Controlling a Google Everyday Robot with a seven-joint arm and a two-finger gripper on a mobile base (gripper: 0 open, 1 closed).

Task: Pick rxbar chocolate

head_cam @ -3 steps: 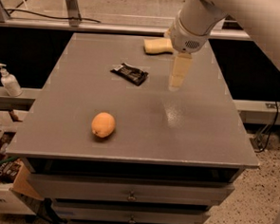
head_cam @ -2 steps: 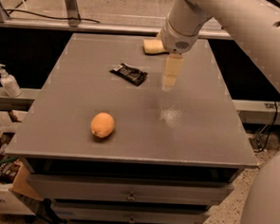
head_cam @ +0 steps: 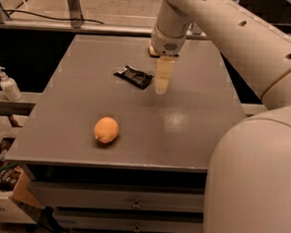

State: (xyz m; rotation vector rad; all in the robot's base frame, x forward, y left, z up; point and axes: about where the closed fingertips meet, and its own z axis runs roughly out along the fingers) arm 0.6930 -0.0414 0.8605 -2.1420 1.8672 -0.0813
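Observation:
The rxbar chocolate [head_cam: 133,76], a flat bar in a shiny black crinkled wrapper, lies on the grey table [head_cam: 194,126] at the middle back. My gripper [head_cam: 161,88] hangs from the white arm just to the right of the bar, a little above the tabletop, and holds nothing that I can see. The gripper and the bar are apart by a small gap.
A round orange fruit [head_cam: 106,129] lies at the front left of the table. A yellow sponge [head_cam: 152,51] at the back is mostly hidden behind the wrist. My white arm fills the right side. A soap bottle [head_cam: 8,84] stands on a ledge at the left.
The gripper has moved left, closer to the black bar, and the arm has swung further into view on the right. The bar, the orange and the sponge have not moved.

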